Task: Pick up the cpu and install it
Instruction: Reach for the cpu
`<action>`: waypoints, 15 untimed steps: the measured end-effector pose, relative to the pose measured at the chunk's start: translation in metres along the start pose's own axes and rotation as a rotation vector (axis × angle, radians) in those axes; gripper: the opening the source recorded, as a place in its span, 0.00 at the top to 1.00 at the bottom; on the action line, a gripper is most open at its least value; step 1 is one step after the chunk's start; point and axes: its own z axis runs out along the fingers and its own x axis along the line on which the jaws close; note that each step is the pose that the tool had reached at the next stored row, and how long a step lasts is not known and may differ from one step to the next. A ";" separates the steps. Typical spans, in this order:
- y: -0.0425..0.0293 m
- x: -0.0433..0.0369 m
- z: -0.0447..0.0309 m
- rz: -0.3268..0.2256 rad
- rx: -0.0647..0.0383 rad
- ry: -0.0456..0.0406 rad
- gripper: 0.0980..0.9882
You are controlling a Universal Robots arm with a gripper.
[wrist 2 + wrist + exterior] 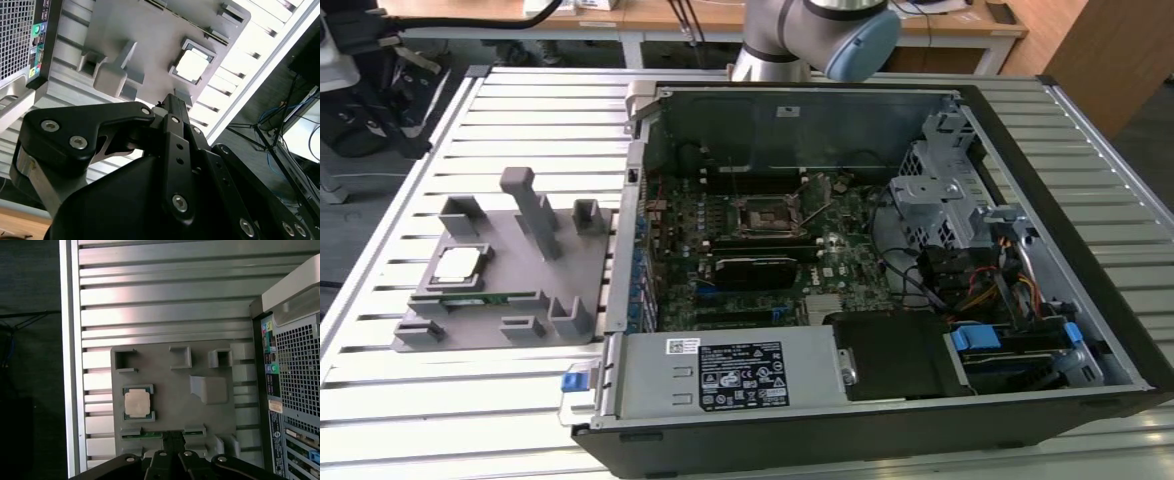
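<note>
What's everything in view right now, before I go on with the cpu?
cpu: one, silver-white top, seated in a pocket of the grey holder, on the exterior view's left.
memory stick: one, green, in a slot of the holder beside the cpu.
grey holder: one, grey, on the table next to the case.
computer case: one, black and grey, open, at centre.
motherboard: one, green, inside the case.
socket: one, black frame, on the motherboard, no chip in it.
power supply: one, grey, at the case's near edge.
table: one, slatted aluminium, under everything.
arm: one, grey and blue, behind the case.
gripper: one, black, above the holder, apart from the cpu.
</note>
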 end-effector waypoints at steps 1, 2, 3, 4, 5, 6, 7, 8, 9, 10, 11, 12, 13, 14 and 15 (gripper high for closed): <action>-0.0002 0.0022 0.0002 0.000 0.000 0.0000 0.99; -0.0004 0.0044 0.0004 0.000 0.000 0.0000 0.99; -0.0006 0.0067 0.0007 0.000 0.000 0.0000 0.99; -0.0007 0.0089 0.0009 0.000 0.000 0.0000 0.99; -0.0009 0.0112 0.0012 0.000 0.000 0.0000 0.99; -0.0011 0.0130 0.0013 0.000 0.000 0.0001 0.99; -0.0012 0.0148 0.0015 0.000 0.000 0.0001 0.99; -0.0014 0.0165 0.0018 0.000 0.000 0.0001 0.99; -0.0015 0.0182 0.0020 0.000 0.000 0.0005 0.99; -0.0017 0.0201 0.0023 0.000 0.000 0.0007 0.99; -0.0018 0.0219 0.0025 0.000 0.000 0.0009 0.99; -0.0020 0.0239 0.0028 0.000 0.000 0.0009 0.99; -0.0021 0.0257 0.0030 0.000 0.000 0.0011 0.99; -0.0023 0.0275 0.0033 0.000 0.000 0.0011 0.99; -0.0025 0.0295 0.0036 0.000 0.000 0.0011 0.99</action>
